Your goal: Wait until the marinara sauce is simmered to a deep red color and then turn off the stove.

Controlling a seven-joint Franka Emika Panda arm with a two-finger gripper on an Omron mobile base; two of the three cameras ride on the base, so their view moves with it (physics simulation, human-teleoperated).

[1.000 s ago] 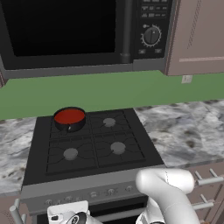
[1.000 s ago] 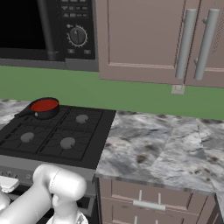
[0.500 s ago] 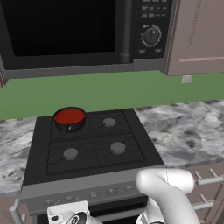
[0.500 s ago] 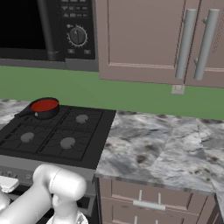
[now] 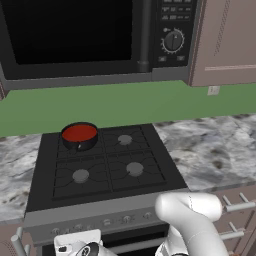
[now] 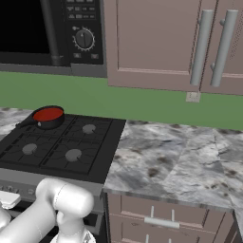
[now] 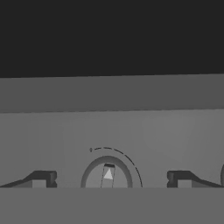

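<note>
The gripper (image 7: 109,179) is facing the stove (image 5: 105,165) panel, fingers (image 7: 41,178) standing wide apart, a knob (image 7: 106,174) lying between them. The marinara sauce (image 5: 79,133) is sitting in its pot beyond the fingers.

the arm (image 5: 192,220) is rendered as a glossy white shell of thick, rounded tubular links with smooth capsule-like ends; no cables or screws can be made out on it, but dark printed markings can. in the right base view the same white link (image 6: 57,209) is seen with soft grey shading along its underside. a darker joint section is seen at its lower end in the left base view. the gripper (image 7: 111,180) is shown in the hand view by two small dark grey finger tips (image 7: 41,178), blocky and flat-topped, standing wide apart.
</note>
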